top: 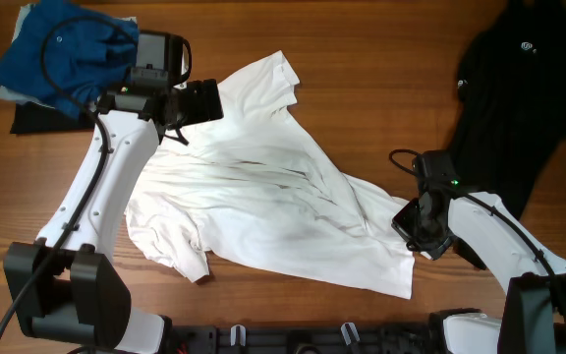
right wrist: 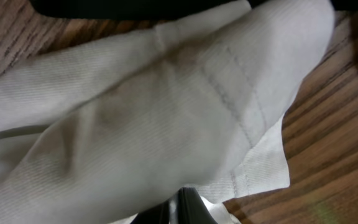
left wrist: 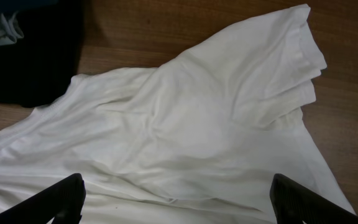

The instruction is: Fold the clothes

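Note:
A large white T-shirt (top: 263, 197) lies crumpled across the middle of the wooden table, its print side hidden. It fills the left wrist view (left wrist: 185, 124) and the right wrist view (right wrist: 135, 112). My left gripper (top: 202, 100) hovers open over the shirt's upper part near a sleeve (left wrist: 291, 56), fingers (left wrist: 178, 202) wide apart and empty. My right gripper (top: 409, 221) is shut on the T-shirt's hemmed right edge, with cloth bunched between the fingers (right wrist: 188, 208). A blue shirt (top: 67, 49) lies at the far left corner. A black garment (top: 519, 69) lies at the far right.
A dark cloth (top: 32, 118) lies under the blue shirt and shows at the top left of the left wrist view (left wrist: 30, 56). Bare wooden tabletop (top: 362, 88) runs between the white T-shirt and the black garment.

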`<state>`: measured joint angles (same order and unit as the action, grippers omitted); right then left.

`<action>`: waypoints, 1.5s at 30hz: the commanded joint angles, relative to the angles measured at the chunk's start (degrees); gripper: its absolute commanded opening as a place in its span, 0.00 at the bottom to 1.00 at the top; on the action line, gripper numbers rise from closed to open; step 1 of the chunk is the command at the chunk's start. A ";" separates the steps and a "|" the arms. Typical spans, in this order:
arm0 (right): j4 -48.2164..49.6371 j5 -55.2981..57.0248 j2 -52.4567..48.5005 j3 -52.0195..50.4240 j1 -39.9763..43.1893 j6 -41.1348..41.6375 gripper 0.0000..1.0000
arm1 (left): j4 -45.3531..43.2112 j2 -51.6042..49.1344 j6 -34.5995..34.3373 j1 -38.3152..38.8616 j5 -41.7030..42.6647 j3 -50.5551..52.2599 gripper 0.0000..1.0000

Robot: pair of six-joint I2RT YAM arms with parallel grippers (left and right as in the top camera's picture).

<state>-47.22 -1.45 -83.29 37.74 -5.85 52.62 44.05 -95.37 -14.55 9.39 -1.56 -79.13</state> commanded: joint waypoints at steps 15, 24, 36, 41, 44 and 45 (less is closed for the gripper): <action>3.63 4.00 -3.32 36.44 6.71 -27.74 0.04 | -2.80 -0.44 -0.94 0.15 0.50 -0.63 0.96; 23.76 -1.79 -27.08 42.58 8.72 -33.62 0.04 | -4.31 -0.44 -0.96 0.15 0.50 -0.63 0.94; -8.46 -0.72 -24.06 44.04 10.36 -33.46 0.47 | -4.90 -0.44 -0.96 0.15 0.50 -0.63 0.94; -1.99 -1.09 -24.11 31.52 10.56 -34.60 0.04 | -4.81 -0.44 -0.94 0.15 0.50 -0.63 0.95; 0.59 -0.59 -24.13 28.76 12.76 -33.22 0.04 | -4.59 -0.44 -0.94 0.15 0.50 -0.59 0.95; 0.92 0.20 -24.11 28.68 14.60 -32.87 0.04 | -4.44 -0.44 -0.94 0.15 0.50 -0.59 0.95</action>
<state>-47.13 -2.52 -108.47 66.92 5.74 19.20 39.44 -95.37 -14.55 9.39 -1.56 -79.13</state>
